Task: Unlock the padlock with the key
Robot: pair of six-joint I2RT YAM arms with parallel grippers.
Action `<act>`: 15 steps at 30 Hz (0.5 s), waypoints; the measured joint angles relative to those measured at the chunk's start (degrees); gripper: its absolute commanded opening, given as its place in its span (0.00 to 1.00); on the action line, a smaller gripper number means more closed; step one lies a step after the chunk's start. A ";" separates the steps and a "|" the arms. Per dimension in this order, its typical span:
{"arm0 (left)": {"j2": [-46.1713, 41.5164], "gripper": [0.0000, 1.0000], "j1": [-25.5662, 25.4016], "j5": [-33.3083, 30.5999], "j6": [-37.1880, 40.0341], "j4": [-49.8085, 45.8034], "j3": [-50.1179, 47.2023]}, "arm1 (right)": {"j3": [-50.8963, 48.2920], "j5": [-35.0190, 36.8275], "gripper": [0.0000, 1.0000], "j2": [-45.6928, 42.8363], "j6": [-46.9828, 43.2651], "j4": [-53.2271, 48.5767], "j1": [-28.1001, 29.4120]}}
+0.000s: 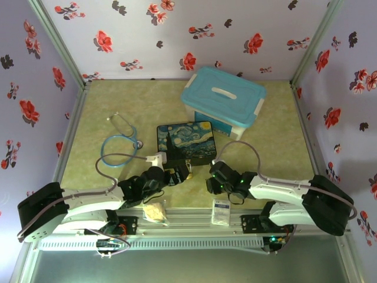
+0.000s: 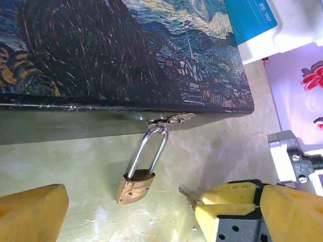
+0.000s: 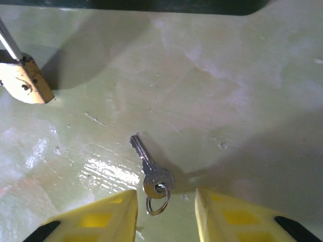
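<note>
A tiny brass-gold padlock (image 2: 135, 185) with a scuffed body and a thin silver U-shaped shackle hangs from the small silver clasp (image 2: 171, 119) on the front edge of a dark box painted with a swirling night sky (image 2: 126, 50). The padlock's body rests on the pale green table (image 3: 227, 75), just in front of the box. A very small grey metal key (image 3: 151, 171), with a round head and a little wire ring, lies flat on the table near the padlock, apart from it, its blade pointing toward the lock. The right gripper (image 3: 166, 212) has its yellow fingers apart on either side of the key's head and ring, not clearly touching it. The left gripper (image 2: 161, 212) hovers before the padlock, fingers spread wide, holding nothing.
</note>
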 measured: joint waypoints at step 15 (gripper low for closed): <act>-0.15 0.97 0.00 -0.50 -0.46 0.33 -0.39 | 2.08 3.41 0.15 4.04 1.68 -1.20 0.98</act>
